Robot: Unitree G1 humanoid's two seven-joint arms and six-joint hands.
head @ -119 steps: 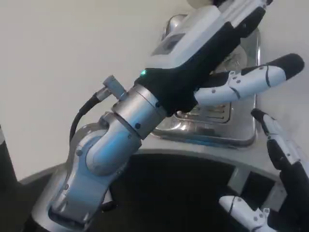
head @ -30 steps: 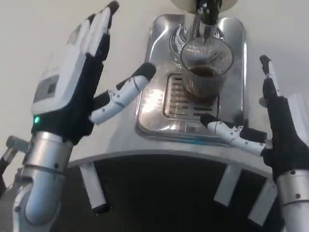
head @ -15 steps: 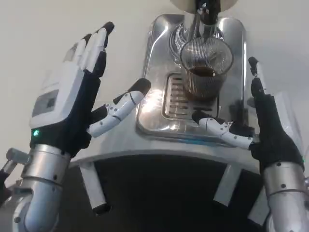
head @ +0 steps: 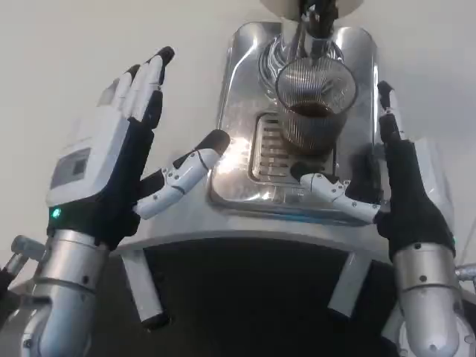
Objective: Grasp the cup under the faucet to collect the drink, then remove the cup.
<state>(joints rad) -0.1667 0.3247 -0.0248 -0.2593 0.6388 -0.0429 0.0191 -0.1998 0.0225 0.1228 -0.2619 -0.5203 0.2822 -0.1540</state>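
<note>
A ribbed glass cup point(head: 312, 104) partly filled with dark drink stands on the shiny steel drip tray point(head: 238, 178), right under the faucet point(head: 314, 26). My left hand point(head: 119, 160) is raised left of the tray, fingers spread, holding nothing, thumb toward the tray's left edge. My right hand point(head: 398, 193) stands just right of the cup, fingers straight up, thumb stretched below the cup's base. Neither hand touches the cup.
The steel tray has a slotted grate point(head: 271, 149) beneath the cup. A white table surface point(head: 74, 44) spreads to the left and behind. Below the tray lies the pale curved table edge, with a dark floor and pale legs below it.
My right hand has moved left, closer to the cup, thumb now under its base. My left hand has shifted lower and well to the left. Earlier the left arm covered the cup.
</note>
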